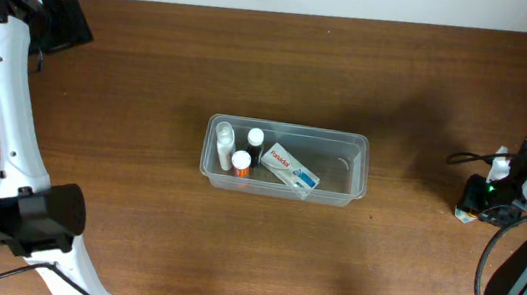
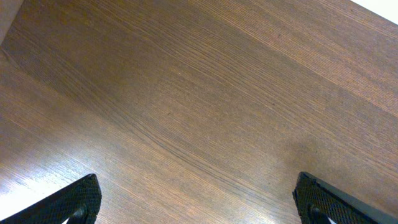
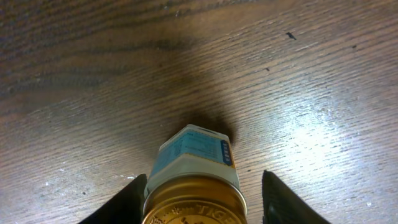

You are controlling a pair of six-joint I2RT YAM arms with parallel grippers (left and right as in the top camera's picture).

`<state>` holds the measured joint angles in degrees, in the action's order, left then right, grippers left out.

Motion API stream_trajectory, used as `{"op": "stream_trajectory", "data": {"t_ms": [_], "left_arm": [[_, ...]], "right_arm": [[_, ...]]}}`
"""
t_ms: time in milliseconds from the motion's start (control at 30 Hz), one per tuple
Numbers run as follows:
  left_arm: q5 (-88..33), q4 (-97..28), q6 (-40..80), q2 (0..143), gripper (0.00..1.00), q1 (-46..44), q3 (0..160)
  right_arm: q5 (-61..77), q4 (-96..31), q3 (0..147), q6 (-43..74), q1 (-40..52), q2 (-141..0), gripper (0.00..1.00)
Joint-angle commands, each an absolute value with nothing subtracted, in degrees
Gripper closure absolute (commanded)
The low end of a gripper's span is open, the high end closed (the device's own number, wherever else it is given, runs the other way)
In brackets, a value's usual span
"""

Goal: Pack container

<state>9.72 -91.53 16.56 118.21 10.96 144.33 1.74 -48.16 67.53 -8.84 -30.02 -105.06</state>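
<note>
– Clear plastic container [image 1: 340, 167] dead centre on the table [image 1: 152, 73], and it's part-filled: three small bottles [image 1: 241, 160] crowded at its left end, a box [image 1: 288, 167] slanted beside them. Its right end is bare.
– So there's room for more. What goes in next?
– Looks like the jar [image 3: 193, 155], gold lid, blue label, standing well off to the right. The right gripper [image 3: 204, 186] straddles it with jaws apart and a gap showing on one side. No squeeze yet, I'd say.
– Low approach so the fingers bracket the body under the lid?
– That's my read. The left gripper [image 2: 196, 186] hangs wide open over bare wood at the far left, holding nothing, likely parked clear of the action.
</note>
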Motion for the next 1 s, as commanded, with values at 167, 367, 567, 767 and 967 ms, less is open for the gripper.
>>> {"op": "stream_trajectory", "data": {"t_ms": [167,367,567,767,967], "left_arm": [[10.20,-91.59,17.12,118.39,0.01,11.25,145.29],[10.20,-91.59,17.12,118.39,0.01,11.25,145.29],[10.20,-91.61,17.12,118.39,0.01,11.25,145.29],[10.20,-91.59,17.12,118.39,0.01,11.25,145.29],[10.20,-91.61,17.12,118.39,0.00,11.25,145.29]], "right_arm": [[1.48,-48.25,67.07,-8.80,-30.41,-105.49,0.51],[1.52,-47.97,67.07,-8.78,-30.41,-105.49,0.49],[2.76,-47.92,67.07,-8.78,-30.41,-105.49,0.49],[2.74,-47.55,67.07,-8.78,-30.41,-105.49,0.41],[2.76,-47.27,67.07,-8.78,-30.41,-105.49,0.41]]}}
